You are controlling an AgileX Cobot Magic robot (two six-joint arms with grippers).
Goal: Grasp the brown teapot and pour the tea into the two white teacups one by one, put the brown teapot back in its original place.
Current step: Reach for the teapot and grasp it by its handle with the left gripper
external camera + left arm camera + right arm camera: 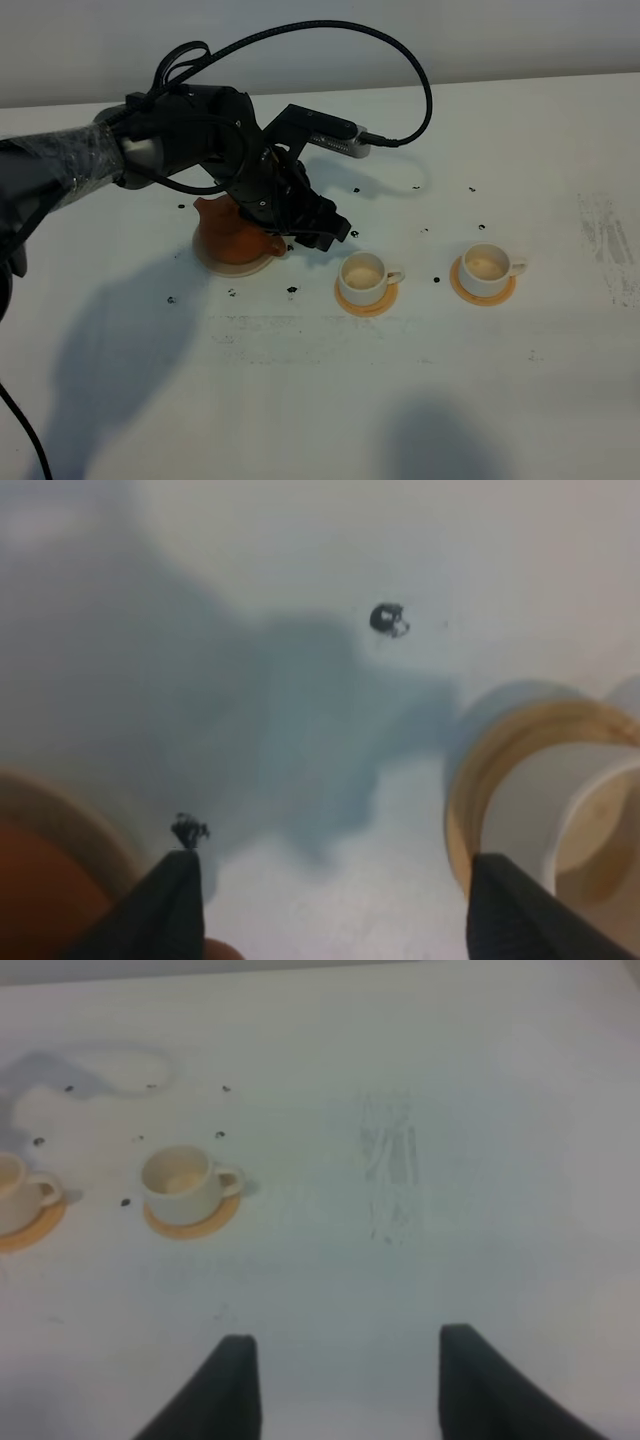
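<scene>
Currently, the left fingers (178, 912) are standing wide apart, gripping nothing. The brown teapot (232, 232) is sitting on the cream saucer (208, 260) just beside one finger, the nearer white teacup (363, 272) beside the other. The right fingers (232, 1390) are likewise gaping empty above the bench (400, 400), well apart from the farther teacup (180, 1182).
</scene>
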